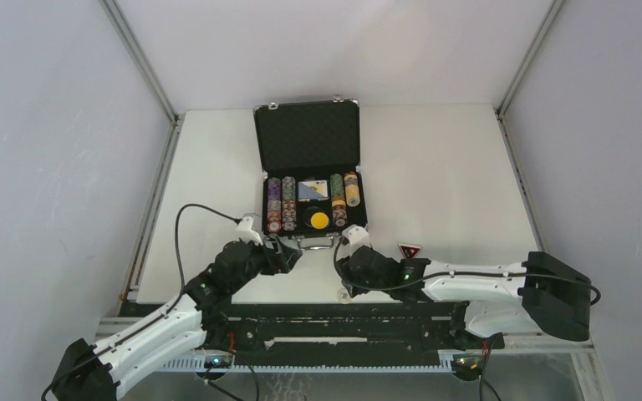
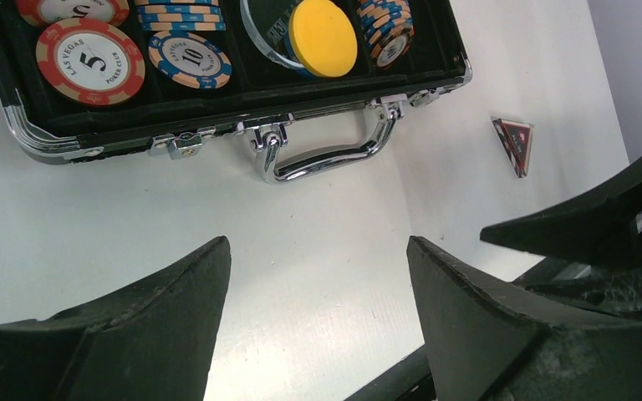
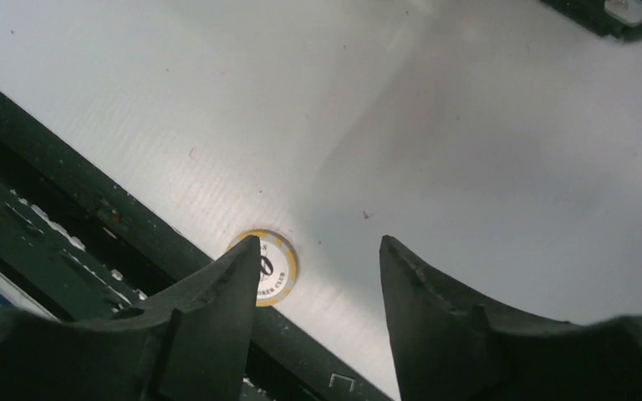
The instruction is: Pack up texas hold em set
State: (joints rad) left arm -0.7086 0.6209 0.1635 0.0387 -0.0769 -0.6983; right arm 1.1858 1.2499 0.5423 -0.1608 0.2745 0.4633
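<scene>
Your left gripper (image 2: 318, 249) gapes empty near briefcase (image 2: 217, 102); red chip (image 2: 90, 63) inside reads "LAS VEGAS 5 POKER CLUB". Your right gripper (image 3: 322, 251): parted, empty, loose chip (image 3: 279, 266) beside.

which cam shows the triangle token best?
Left wrist: the triangle token is unobstructed, with its red-black pattern clear. Top external shows it only as a small shape. Right wrist doesn't show it.
</scene>
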